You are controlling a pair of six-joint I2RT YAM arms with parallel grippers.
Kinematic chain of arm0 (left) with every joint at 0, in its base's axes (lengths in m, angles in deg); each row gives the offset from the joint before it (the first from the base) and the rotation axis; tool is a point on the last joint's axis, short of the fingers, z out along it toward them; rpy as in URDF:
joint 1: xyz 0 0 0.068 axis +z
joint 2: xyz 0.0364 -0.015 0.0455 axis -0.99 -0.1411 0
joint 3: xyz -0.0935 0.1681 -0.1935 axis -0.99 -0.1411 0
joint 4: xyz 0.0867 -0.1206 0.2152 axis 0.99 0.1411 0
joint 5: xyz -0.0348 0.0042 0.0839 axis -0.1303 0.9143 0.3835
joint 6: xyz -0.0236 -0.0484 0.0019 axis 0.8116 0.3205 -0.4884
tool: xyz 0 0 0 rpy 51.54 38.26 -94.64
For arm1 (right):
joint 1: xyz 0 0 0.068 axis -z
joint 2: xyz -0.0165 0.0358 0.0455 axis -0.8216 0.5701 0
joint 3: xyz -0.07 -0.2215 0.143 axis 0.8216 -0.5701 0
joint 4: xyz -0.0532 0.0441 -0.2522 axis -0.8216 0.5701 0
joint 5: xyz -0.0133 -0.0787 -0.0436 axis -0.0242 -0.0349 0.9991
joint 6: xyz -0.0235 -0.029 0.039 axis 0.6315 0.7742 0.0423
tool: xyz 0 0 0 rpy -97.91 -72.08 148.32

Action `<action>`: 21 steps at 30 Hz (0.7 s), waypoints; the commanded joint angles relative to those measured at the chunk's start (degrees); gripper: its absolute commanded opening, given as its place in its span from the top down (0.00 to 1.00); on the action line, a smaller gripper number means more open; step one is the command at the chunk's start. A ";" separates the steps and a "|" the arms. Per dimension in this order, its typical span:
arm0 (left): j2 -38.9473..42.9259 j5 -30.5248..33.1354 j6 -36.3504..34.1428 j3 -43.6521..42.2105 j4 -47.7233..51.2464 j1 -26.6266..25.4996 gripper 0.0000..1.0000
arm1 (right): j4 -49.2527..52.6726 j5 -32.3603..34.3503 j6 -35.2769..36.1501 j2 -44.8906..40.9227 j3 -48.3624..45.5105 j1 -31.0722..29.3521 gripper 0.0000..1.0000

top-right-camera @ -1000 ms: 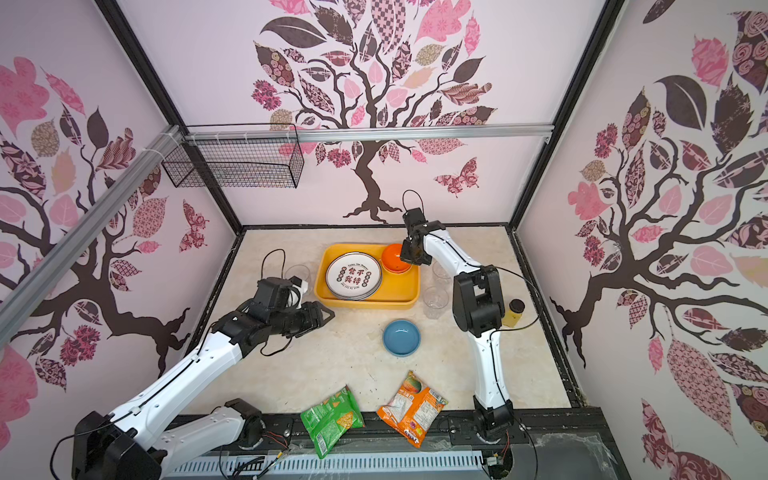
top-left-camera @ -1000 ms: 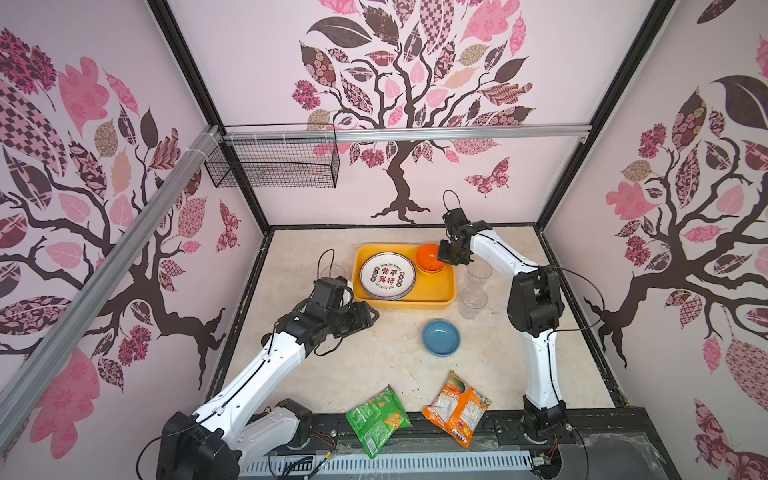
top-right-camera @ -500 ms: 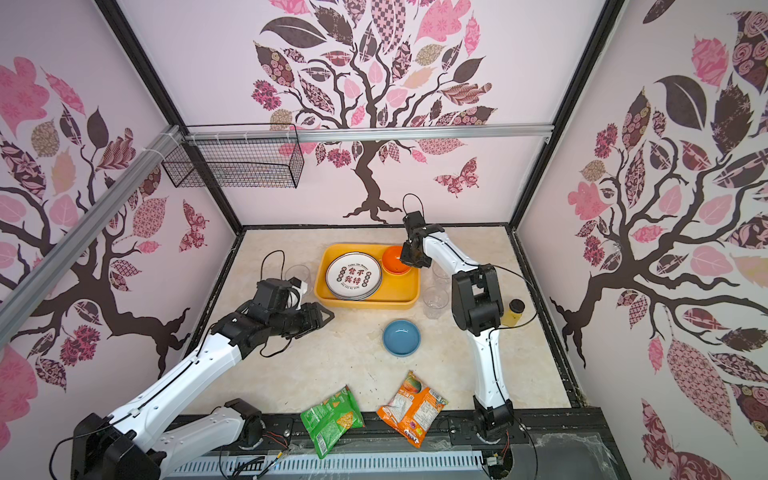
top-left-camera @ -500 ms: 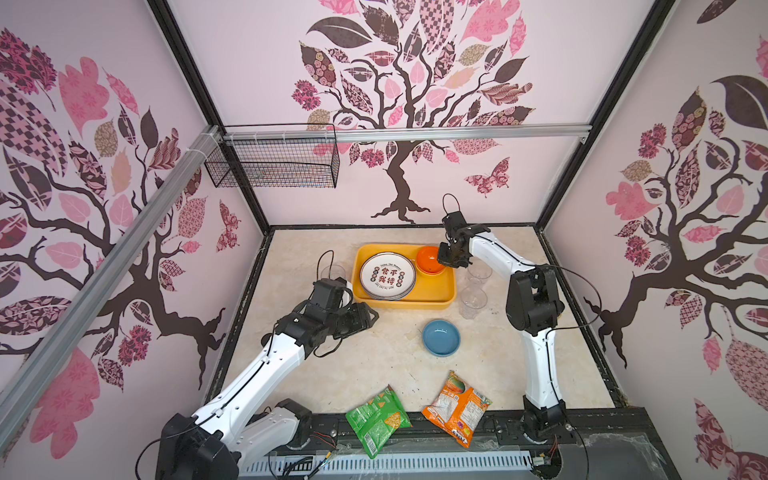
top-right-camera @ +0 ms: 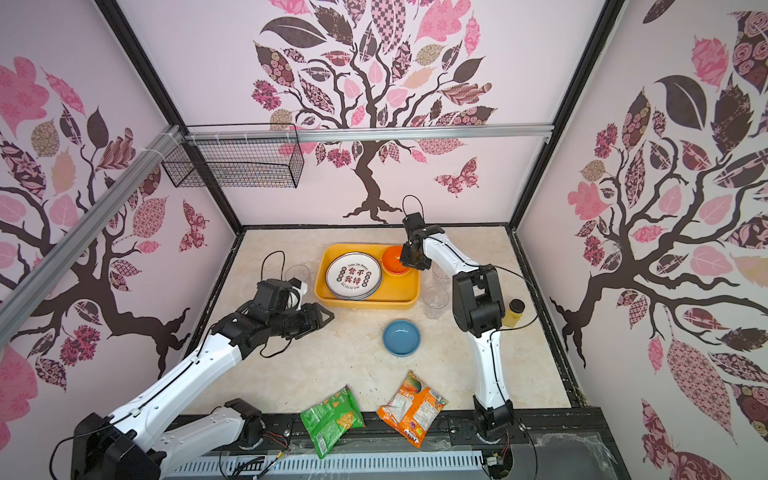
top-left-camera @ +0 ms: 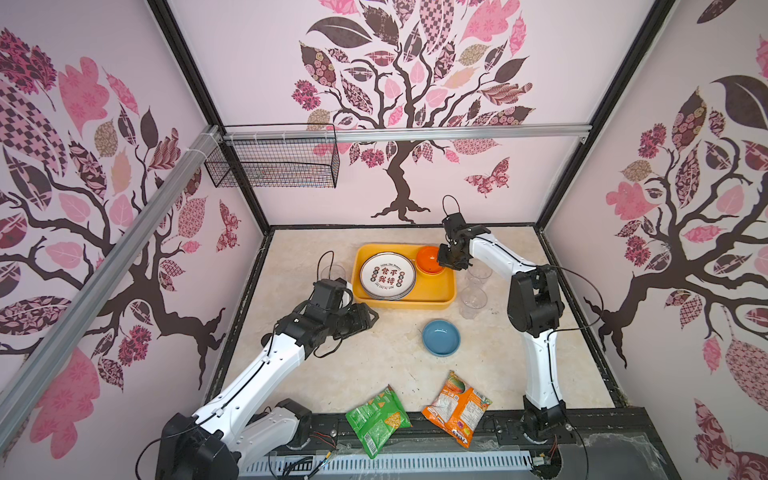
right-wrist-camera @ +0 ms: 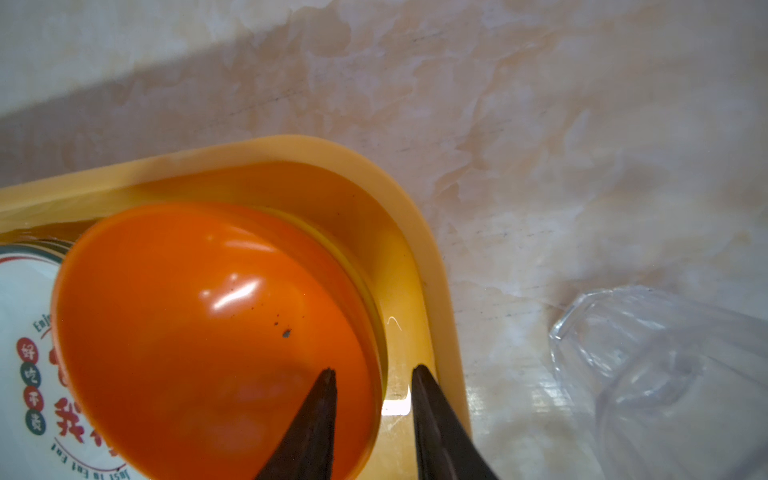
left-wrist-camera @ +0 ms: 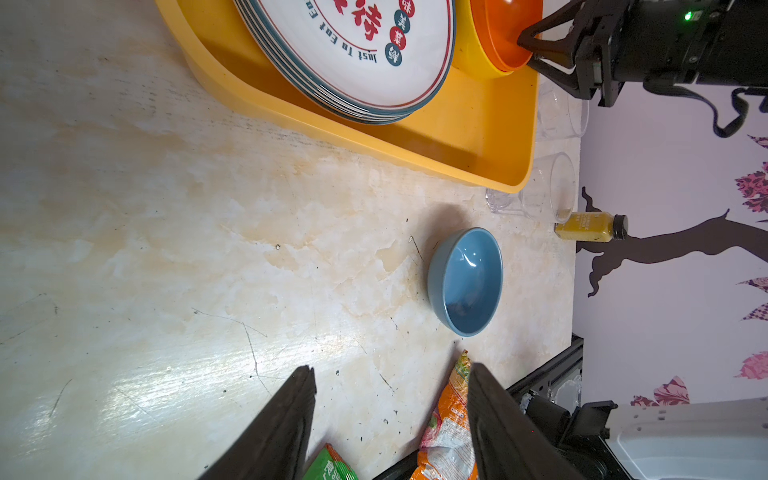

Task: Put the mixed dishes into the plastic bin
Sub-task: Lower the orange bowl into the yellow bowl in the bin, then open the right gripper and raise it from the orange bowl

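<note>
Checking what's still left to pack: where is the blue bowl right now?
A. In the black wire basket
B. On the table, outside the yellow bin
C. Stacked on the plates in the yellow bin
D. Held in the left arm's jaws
B: in both top views the blue bowl stands on the table, apart from the yellow bin and touching nothing else.

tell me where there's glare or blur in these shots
Left wrist view: a bright sheen on the table. Right wrist view: white highlights on the orange bowl, and the cup looks soft. Both top views: sharp, evenly lit.
</note>
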 commanded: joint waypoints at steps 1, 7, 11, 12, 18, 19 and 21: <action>0.94 -1.65 0.17 -1.54 -1.84 0.18 0.39 | 0.96 0.53 0.47 -7.12 -1.48 0.37 0.64; 0.66 -5.63 -0.43 -1.57 -3.85 0.14 0.38 | -1.43 -1.04 0.48 -14.40 -7.83 0.39 0.61; 0.11 -7.91 -1.10 -1.12 -4.44 0.24 0.38 | -3.16 -3.19 0.51 -19.73 -13.21 0.28 0.60; -0.04 -8.32 -1.36 -0.98 -4.48 0.14 0.38 | -3.66 -3.80 0.47 -21.30 -14.88 0.20 0.60; -0.88 -11.01 -3.40 0.38 -4.03 0.14 0.38 | -6.27 -5.84 0.91 -31.20 -27.09 -0.19 0.59; -1.20 -11.40 -3.90 0.62 -3.77 0.14 0.38 | -6.76 -6.36 0.91 -33.05 -29.39 -0.24 0.58; -1.95 -12.26 -4.72 1.13 -3.29 0.05 0.38 | -7.29 -7.26 1.01 -36.61 -33.39 -0.24 0.58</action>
